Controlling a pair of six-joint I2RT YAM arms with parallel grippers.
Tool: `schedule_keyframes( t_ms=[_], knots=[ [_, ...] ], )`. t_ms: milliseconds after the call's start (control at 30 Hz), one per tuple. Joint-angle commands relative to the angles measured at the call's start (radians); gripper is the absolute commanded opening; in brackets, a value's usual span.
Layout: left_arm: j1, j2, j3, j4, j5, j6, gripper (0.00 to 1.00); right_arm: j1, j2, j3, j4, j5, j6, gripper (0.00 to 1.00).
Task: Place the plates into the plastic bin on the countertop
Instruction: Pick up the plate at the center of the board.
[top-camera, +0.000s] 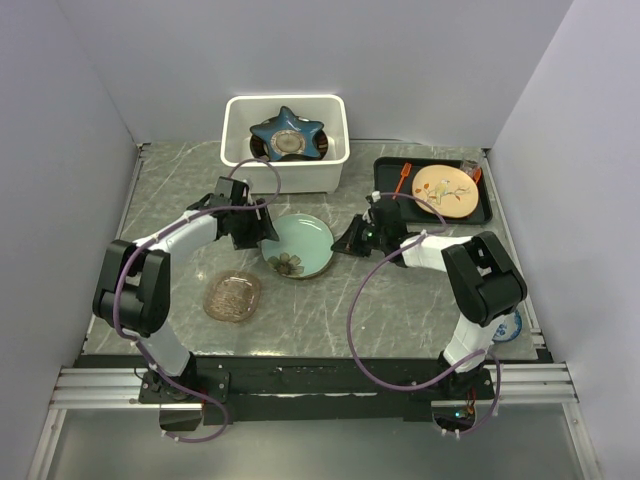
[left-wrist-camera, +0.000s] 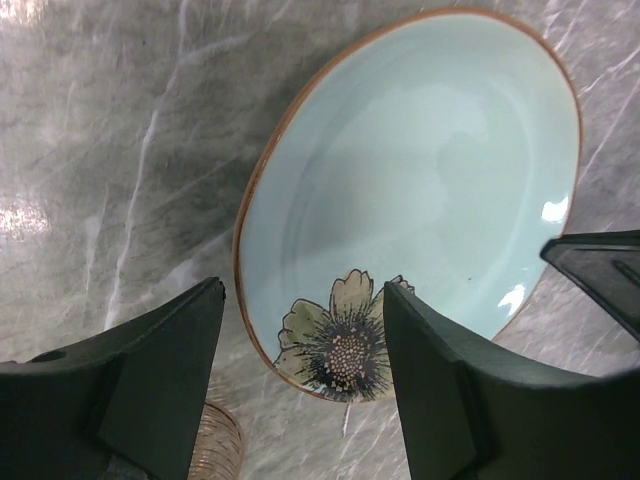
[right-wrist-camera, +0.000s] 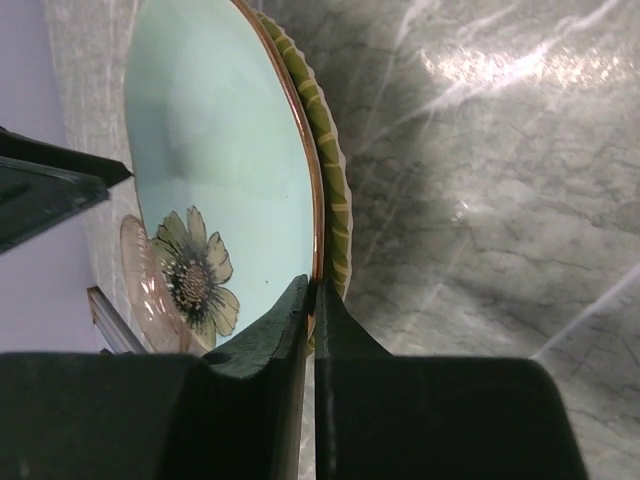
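The pale green flowered plate (top-camera: 297, 245) is lying in the middle of the bench (top-camera: 300, 322), with the plastic bin (top-camera: 285, 178) waiting at twelve o'clock from it. The right claw (top-camera: 340, 243) is pinching the plate's three o'clock rim, its fingers nearly pressed together. The left claw (top-camera: 262, 235) is hanging spread at the nine o'clock edge, gripping nothing. I'd judge the carry is the left arm's.

Pale-grn flowered plate (top-camera: 298, 245) nr bin (top-camera: 285, 178)
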Motion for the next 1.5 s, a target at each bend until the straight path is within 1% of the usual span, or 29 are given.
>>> schedule_keyframes(
  t_ms=[0, 167, 600, 900, 1100, 1467],
  knots=[
    [-0.004, -0.001, -0.009, 0.003, 0.0, 0.017, 0.69, 0.022, 0.008, 0.051, 0.027, -0.021, -0.011, 0.04],
    [-0.004, -0.014, -0.009, -0.004, -0.015, 0.019, 0.69, 0.027, -0.013, 0.05, 0.02, -0.016, -0.015, 0.03],
    [-0.004, -0.032, -0.006, -0.009, -0.03, 0.022, 0.67, 0.027, -0.105, 0.057, -0.099, 0.045, -0.072, 0.04],
    [-0.004, -0.07, -0.02, 0.0, -0.026, 0.026, 0.61, 0.025, -0.133, 0.045, -0.11, 0.048, -0.077, 0.04],
    [-0.004, -0.122, -0.024, 0.008, -0.052, 0.029, 0.62, 0.022, -0.187, 0.014, -0.095, 0.06, -0.075, 0.03],
    [-0.006, -0.132, -0.047, 0.043, 0.0, 0.023, 0.62, 0.013, -0.305, -0.03, -0.069, 0.073, -0.068, 0.03]
  ],
)
